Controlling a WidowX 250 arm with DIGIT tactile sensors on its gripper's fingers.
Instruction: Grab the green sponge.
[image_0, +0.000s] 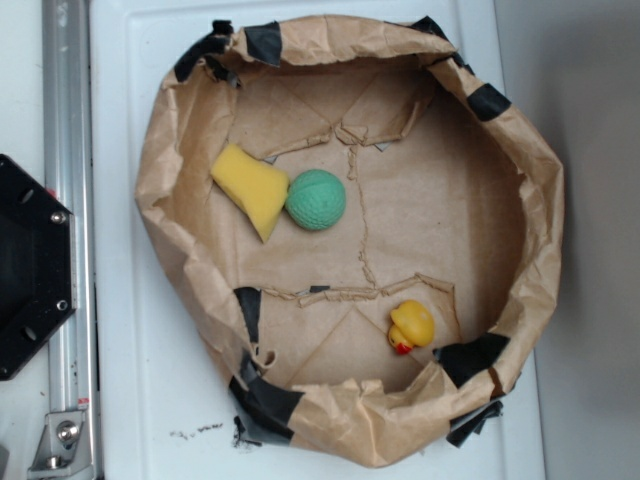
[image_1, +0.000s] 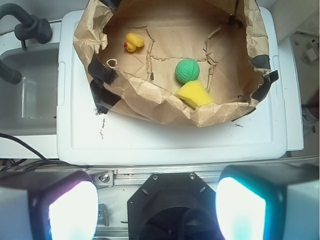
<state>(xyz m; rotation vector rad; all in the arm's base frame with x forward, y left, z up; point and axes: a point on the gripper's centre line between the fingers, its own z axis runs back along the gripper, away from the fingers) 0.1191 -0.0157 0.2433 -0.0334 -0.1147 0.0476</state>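
The green sponge (image_0: 316, 199) is a round teal-green dimpled ball on the floor of a brown paper bowl (image_0: 540, 190), touching a yellow wedge sponge (image_0: 253, 187) on its left. In the wrist view the green sponge (image_1: 187, 70) lies far ahead, just behind the wedge (image_1: 195, 94). My gripper (image_1: 156, 207) is open and empty, its two pale fingertips (image_1: 240, 207) wide apart at the bottom of the wrist view, high above the black base and well short of the bowl. The gripper does not show in the exterior view.
A small yellow rubber duck (image_0: 411, 326) sits in the bowl's lower right. The bowl's crumpled walls carry black tape patches (image_0: 262, 398). It stands on a white plastic lid (image_0: 130, 300). A metal rail (image_0: 66, 110) and the black robot base (image_0: 25, 265) are at left.
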